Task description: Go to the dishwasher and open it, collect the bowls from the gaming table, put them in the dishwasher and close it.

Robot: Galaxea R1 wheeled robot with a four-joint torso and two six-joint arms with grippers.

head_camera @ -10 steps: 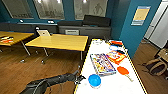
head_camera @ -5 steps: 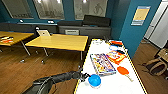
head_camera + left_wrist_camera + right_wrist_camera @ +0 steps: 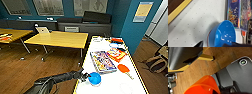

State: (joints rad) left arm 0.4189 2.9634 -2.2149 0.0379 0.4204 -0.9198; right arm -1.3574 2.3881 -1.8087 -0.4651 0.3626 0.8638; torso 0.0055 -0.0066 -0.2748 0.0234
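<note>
Reaching in from about seven o'clock in the head view, the robot's left arm is stretching across the near edge of the gaming table (image 3: pixel 105 82), a long white bench with a yellow frame. The left gripper (image 3: pixel 86 77) is sitting right at the blue bowl (image 3: pixel 94 78), which is standing on the white top near the bench's six o'clock end. In the left wrist view the blue bowl (image 3: pixel 224 34) is lying tilted with its opening turned toward the camera, and a red rim is showing just under it, perhaps a second bowl, though I cannot tell. Dark finger parts (image 3: pixel 199 44) are sitting beside the bowl's wall, but whether the left gripper is clenched on it or released I cannot tell.

At twelve o'clock from the blue bowl, a colourful board-game box (image 3: pixel 102 61) is lying flat on the bench, with an orange box (image 3: pixel 116 55) beyond it at one o'clock. An orange-red paddle (image 3: pixel 124 68) is lying at two o'clock from the bowl.

In the right wrist view an orange-red bowl (image 3: pixel 203 86) is showing large and close above the wooden floor (image 3: pixel 199 68); whether the right gripper is grasping it I cannot tell.

Off the bench at ten o'clock, a yellow-topped desk (image 3: pixel 58 38) is carrying an open laptop (image 3: pixel 43 30). A bag (image 3: pixel 156 62) is lying on the floor at three o'clock.
</note>
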